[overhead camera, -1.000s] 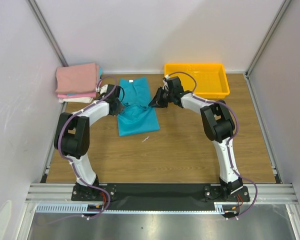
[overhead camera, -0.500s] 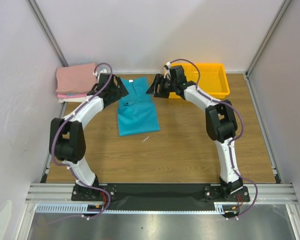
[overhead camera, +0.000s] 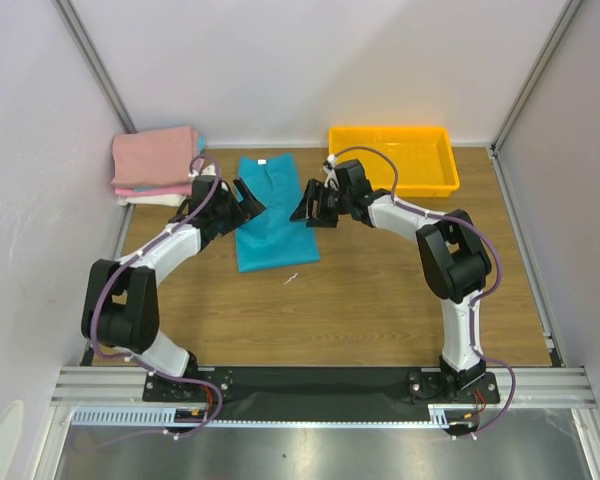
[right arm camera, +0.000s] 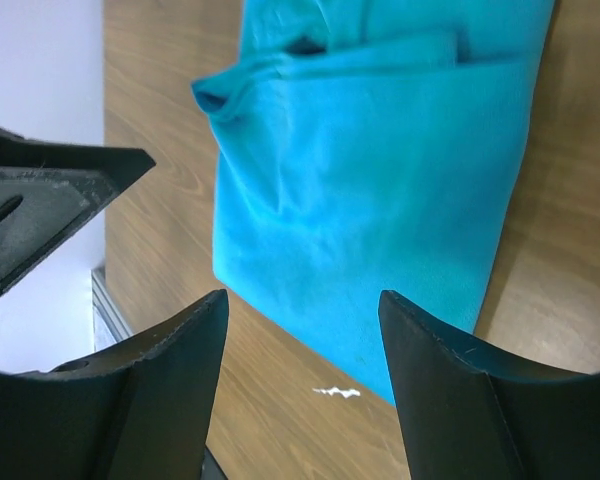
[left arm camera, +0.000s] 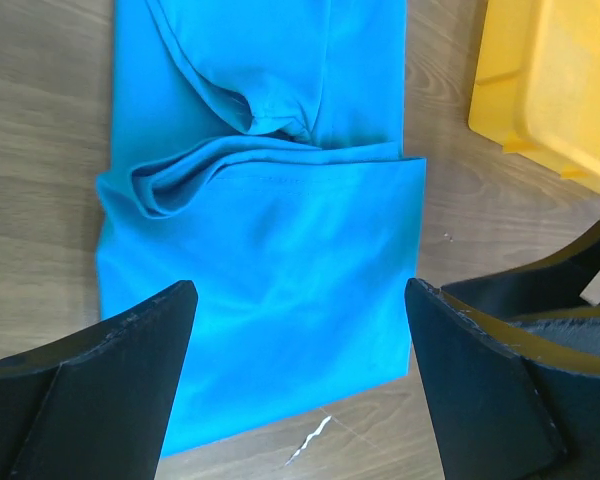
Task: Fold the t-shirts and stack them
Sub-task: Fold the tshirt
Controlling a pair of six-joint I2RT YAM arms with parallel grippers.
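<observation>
A blue t-shirt (overhead camera: 273,218) lies on the wooden table, its near half folded over the far half, with a rumpled sleeve at the fold (left arm camera: 170,185). My left gripper (overhead camera: 248,196) hovers over the shirt's left edge, open and empty (left arm camera: 300,375). Facing it, my right gripper (overhead camera: 303,206) hovers over the right edge, also open with nothing in it (right arm camera: 305,385). Both wrist views look down on the blue t-shirt (right arm camera: 380,180) between spread fingers. A stack of folded pink and white shirts (overhead camera: 155,165) sits at the back left.
A yellow tray (overhead camera: 392,160) stands at the back right, close behind the right arm. A small white scrap (overhead camera: 292,279) lies on the wood just in front of the shirt. White walls close in the table on three sides.
Both grippers have opened and let go of the blue shirt. They swung toward the back, then came nearer again, and hover at its sides. The shirt lies still.
</observation>
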